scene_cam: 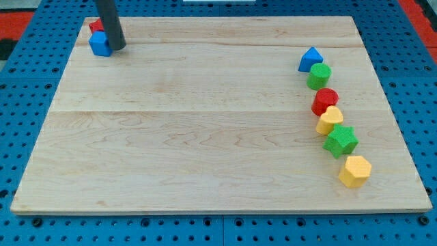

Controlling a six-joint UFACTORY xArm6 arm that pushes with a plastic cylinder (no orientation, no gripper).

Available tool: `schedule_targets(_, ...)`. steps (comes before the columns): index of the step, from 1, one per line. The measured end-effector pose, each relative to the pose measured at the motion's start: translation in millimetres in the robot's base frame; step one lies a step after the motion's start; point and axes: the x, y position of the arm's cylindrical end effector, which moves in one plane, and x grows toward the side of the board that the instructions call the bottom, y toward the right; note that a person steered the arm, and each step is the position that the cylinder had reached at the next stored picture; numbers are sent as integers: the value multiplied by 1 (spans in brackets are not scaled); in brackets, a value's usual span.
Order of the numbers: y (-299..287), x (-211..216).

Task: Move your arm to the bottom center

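Note:
My tip (117,47) rests on the wooden board (205,123) at the view's top left. It touches the right side of a blue cube (100,44). A red block (96,26) sits just behind the blue cube, partly hidden by the rod. The other blocks lie far off at the view's right.
A curved line of blocks runs down the right side: blue triangle (310,59), green cylinder (318,76), red cylinder (325,100), yellow block (330,119), green star (340,140), yellow hexagon (355,170). A blue pegboard (27,82) surrounds the board.

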Motion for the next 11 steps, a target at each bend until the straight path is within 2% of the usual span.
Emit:
schedule_targets(1, -7, 3)
schedule_targets(4, 82, 20)
schedule_targets(5, 118, 48)
schedule_targets(8, 228, 196)
schedule_targets(10, 325, 314)
schedule_targets(11, 357, 339)
